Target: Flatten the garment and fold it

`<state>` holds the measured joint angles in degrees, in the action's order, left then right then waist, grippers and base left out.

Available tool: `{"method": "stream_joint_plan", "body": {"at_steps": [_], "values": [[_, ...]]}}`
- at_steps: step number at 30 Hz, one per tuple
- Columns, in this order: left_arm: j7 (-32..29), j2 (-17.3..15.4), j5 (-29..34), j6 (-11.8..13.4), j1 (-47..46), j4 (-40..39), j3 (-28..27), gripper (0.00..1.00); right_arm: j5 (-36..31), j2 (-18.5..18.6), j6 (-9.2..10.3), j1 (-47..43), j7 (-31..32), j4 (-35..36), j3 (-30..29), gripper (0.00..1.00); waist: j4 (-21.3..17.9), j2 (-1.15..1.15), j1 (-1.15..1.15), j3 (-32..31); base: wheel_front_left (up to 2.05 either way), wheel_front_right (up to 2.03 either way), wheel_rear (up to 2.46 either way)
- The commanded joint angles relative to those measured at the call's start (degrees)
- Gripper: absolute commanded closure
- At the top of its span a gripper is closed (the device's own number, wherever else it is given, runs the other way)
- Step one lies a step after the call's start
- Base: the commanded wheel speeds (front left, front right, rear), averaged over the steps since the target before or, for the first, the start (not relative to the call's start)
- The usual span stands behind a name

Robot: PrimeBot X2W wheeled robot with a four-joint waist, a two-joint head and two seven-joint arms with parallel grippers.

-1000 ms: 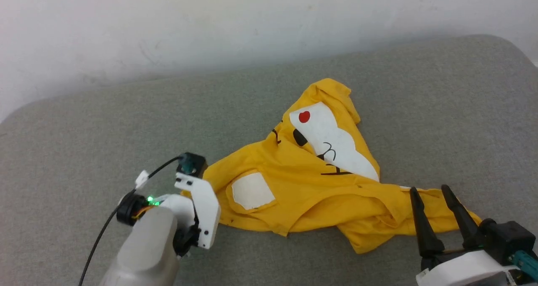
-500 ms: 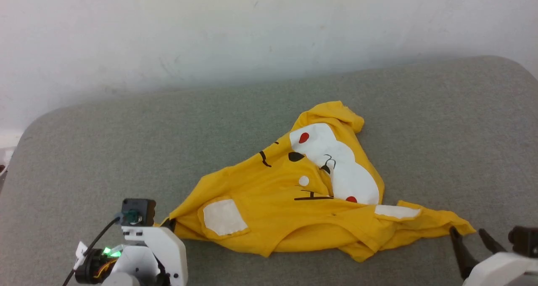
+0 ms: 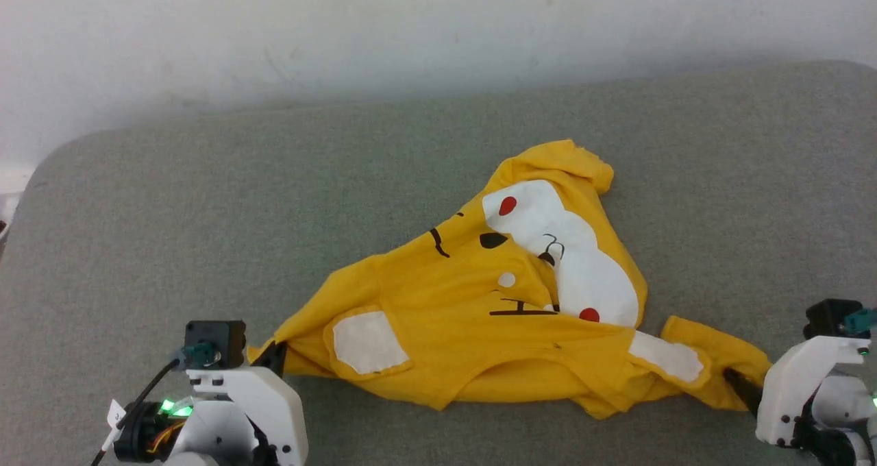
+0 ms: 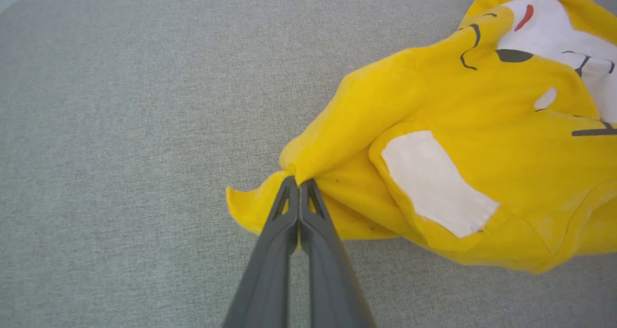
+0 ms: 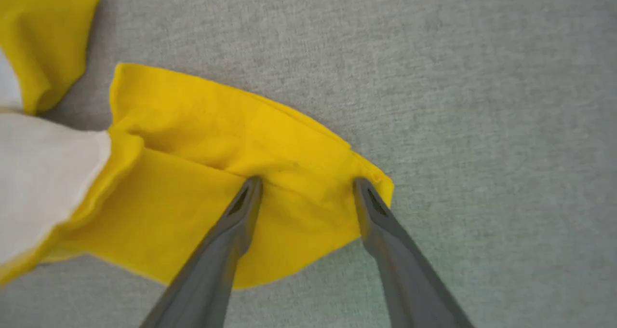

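Left pincer (image 4: 299,185) clamped on the near-left corner of the yellow T-shirt (image 3: 473,329), right pincer (image 5: 308,185) open with fingers spread over the shirt's right end, shirt lying crumpled and print-up across the middle of the grey cushion (image 3: 205,199), white wall (image 3: 342,34) behind.

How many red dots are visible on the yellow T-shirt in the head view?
2. One red dot is at the far end of the white band on the T-shirt; the other is at the band's near end. Folds may hide more.
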<state>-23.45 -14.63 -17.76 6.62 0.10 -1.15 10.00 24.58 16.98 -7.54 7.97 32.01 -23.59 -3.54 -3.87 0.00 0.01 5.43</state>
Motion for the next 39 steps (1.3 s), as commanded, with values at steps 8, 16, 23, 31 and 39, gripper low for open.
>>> {"method": "stream_joint_plan", "body": {"at_steps": [8, 16, 23, 31, 39], "values": [[0.1, 0.0, -0.8, 0.5, -0.8, -0.2, -0.1, 1.00, 4.0, -2.0, 0.05, 2.9, 14.7, -10.7, 2.5, 1.00, 1.1, 0.00, -0.01, 2.8, 0.00, 0.00, 0.00], [1.0, 0.1, -2.3, -0.1, -2.0, 1.0, -0.5, 1.00, 3.2, -0.4, 0.05, 6.2, 13.8, -8.8, 2.5, 1.00, 0.7, 0.00, -0.01, 0.2, 0.00, 0.00, 0.00], [2.8, -2.5, -1.1, -1.5, -10.6, 0.5, -1.5, 1.00, 1.8, 4.3, 0.05, 11.0, 6.9, 0.2, 3.0, 1.00, 0.7, 0.00, -0.01, -2.5, 0.00, 0.00, 0.00], [5.5, -4.5, 0.6, -3.9, -29.3, 7.6, -2.0, 1.00, -1.2, 6.9, 0.05, 22.6, 3.7, 5.9, 1.7, 1.00, 0.7, 0.00, -0.01, -1.0, 0.00, 0.00, 0.00], [10.9, -5.1, 4.3, -4.4, -53.1, 23.2, -1.3, 1.00, -3.8, 7.1, 0.05, 43.3, -5.6, 1.2, 0.6, 1.00, -0.4, 0.00, -0.01, 8.3, 0.00, 0.00, 0.00]]}}
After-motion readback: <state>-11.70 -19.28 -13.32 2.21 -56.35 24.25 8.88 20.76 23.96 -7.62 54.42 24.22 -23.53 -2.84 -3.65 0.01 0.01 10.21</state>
